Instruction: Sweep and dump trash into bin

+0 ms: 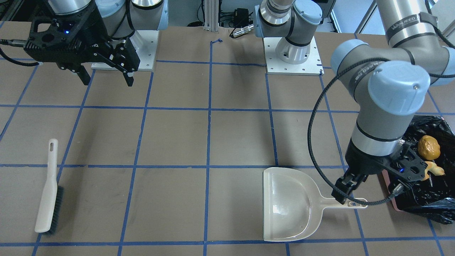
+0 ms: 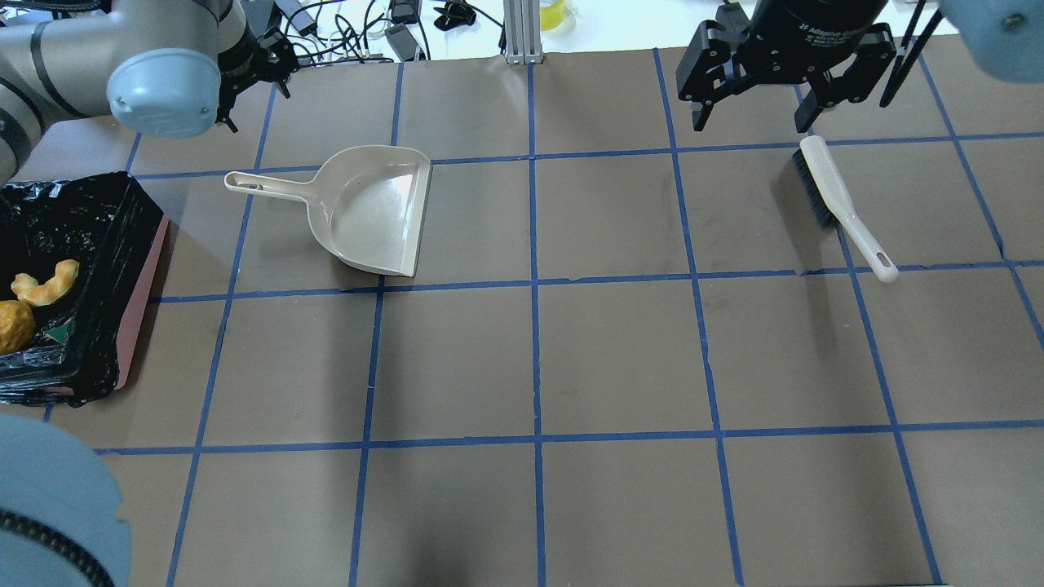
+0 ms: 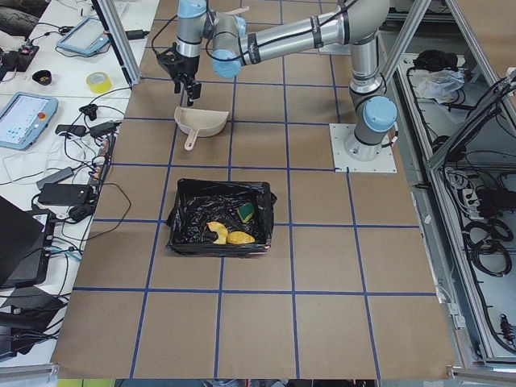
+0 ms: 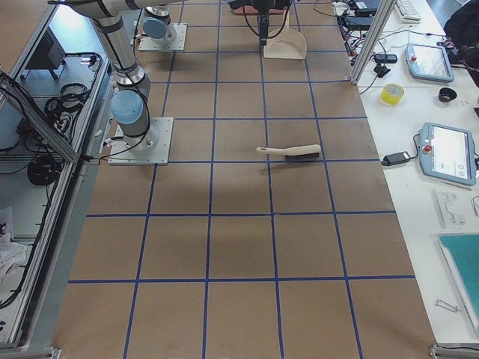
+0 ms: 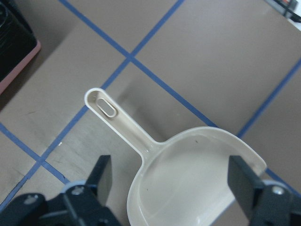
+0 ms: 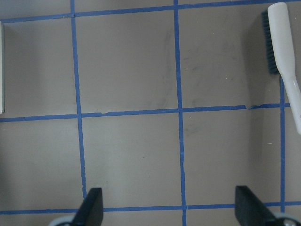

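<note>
All three trash items are seen in the pink rectangular bin (image 2: pixel 140 293) lined with crinkled black plastic, at the left edge of the overhead view: lumpy yellow-brown potato-like oval (image 1: pixel 428 147), curved tan crescent (image 1: pixel 435 170), yellow sponge with green face (image 3: pixel 246 212). The beige plastic dustpan (image 1: pixel 289 204) lies empty, flat on the table.

The left gripper (image 1: pixel 344 193) is held over the dustpan handle, jaws spread wide, nothing grasped. The right gripper (image 1: pixel 108 80) is likewise released, at upper left of the front-facing view, well apart from the beige dark-bristled brush (image 1: pixel 48 193).

Risks judged:
- The left wrist sits close to the bag, so a sideways swing could catch the plastic and drag the bin.
- The looped black cable (image 1: pixel 314 142) could snag the handle.
</note>
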